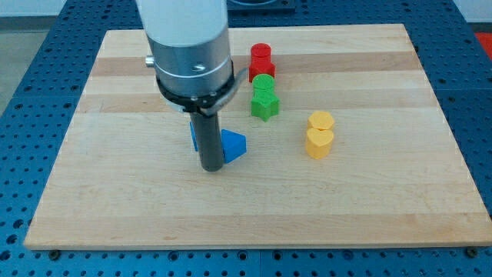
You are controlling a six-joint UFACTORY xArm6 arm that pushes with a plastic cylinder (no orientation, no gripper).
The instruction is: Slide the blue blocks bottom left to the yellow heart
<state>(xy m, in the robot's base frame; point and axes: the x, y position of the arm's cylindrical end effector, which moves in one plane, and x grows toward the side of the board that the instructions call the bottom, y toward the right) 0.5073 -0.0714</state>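
My tip [211, 167] rests on the board left of centre. A blue triangular block [234, 145] lies just to its right, touching or nearly touching the rod. A second blue block [194, 135] shows only as a sliver behind the rod on its left side; its shape is hidden. The yellow heart [319, 143] lies to the right of centre, well right of the blue blocks. A yellow hexagonal block [321, 121] sits directly above the heart, touching it.
A green star-like block [264, 105] and a green round block [264, 83] stand above centre. Two red blocks [261, 55] lie above them toward the view's top. The wooden board [115, 200] sits on a blue perforated table.
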